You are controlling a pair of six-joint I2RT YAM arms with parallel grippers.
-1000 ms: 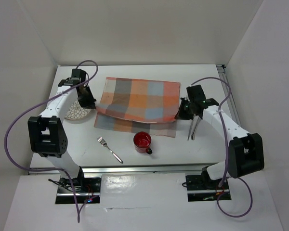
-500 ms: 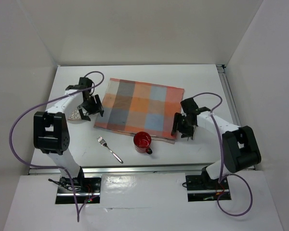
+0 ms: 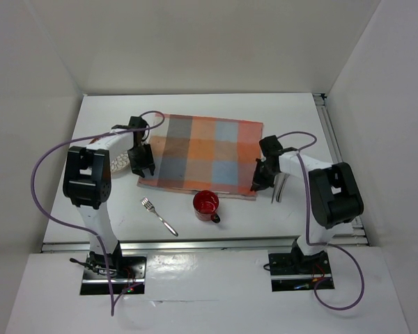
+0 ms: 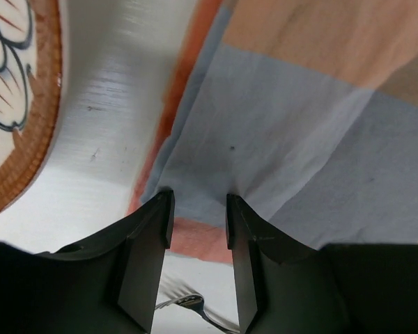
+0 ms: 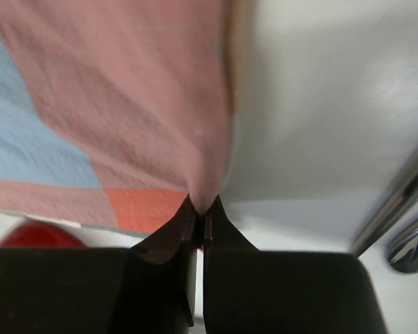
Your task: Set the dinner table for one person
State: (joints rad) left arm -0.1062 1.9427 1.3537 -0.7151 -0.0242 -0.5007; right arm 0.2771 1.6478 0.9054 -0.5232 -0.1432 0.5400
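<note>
Dinner table [image 3: 285,115]: a large matte-white rectangular top that carries all the items. It fills the workspace between the white side walls, and a metal rail runs along its near edge.

Cloth mat [image 3: 202,153]: checked in orange and blue. It lies at the centre of the table, somewhat toward the far edge, and is mostly flat.

Left arm [image 3: 87,181]: it reaches across the left side of the table to the mat's near-left corner. The left gripper [image 4: 198,209] points down onto the cloth just inside that corner. Its jaws stand partly apart, one fingertip on each side of a strip of blue fabric, and the cloth creases slightly at the tips. No fabric is lifted.

Right arm [image 3: 331,191]: it reaches to the mat's near-right corner. The right gripper [image 5: 198,209] is fully closed and pinches the cloth, which rises to a peak between the fingers.

Plate [image 4: 14,104]: it has a brown rim and a blue petal pattern. It sits near the table's left edge, beside the mat, with a strip of bare table between. The left arm partly hides it from above.

Cup [image 3: 205,204]: red and upright, right at the mat's near edge, about midway along it.

Fork [image 3: 159,216]: it lies diagonally between the mat and the table's near edge, left of the cup.

Cutlery pieces [image 3: 279,186]: two metal items just right of the mat's near-right corner. Their type cannot be told.
</note>
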